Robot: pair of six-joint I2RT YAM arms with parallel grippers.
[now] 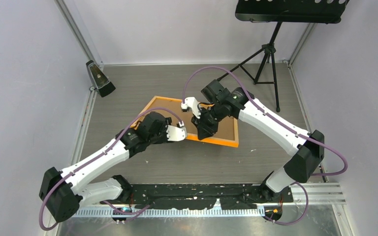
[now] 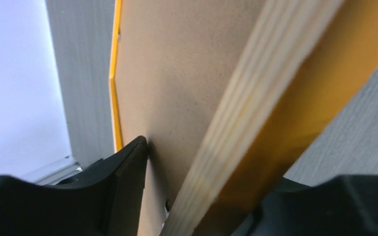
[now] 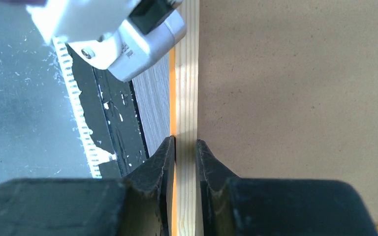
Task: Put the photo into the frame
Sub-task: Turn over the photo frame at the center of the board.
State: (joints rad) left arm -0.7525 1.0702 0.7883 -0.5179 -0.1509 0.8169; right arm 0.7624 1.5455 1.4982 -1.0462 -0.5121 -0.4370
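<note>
The orange frame [image 1: 224, 143] is held up at a tilt over the middle of the table, back side up, with a brown backing board [image 1: 170, 105] filling it. The photo is hidden. My right gripper [image 1: 204, 133] is shut on the frame's near rail: in the right wrist view both fingers press the pale wooden rail [image 3: 187, 73] of the frame, beside the board [image 3: 300, 98]. My left gripper [image 1: 182, 133] straddles the same rail [image 2: 256, 98] further left. It is open: one fingertip [image 2: 133, 162] rests on the board [image 2: 177, 73], a gap away from the rail.
A black music stand on a tripod [image 1: 268, 54] stands at the back right. A small black wedge-shaped object [image 1: 100, 78] sits at the back left corner. A black strip [image 1: 197, 194] runs along the near edge by the arm bases. Walls close in three sides.
</note>
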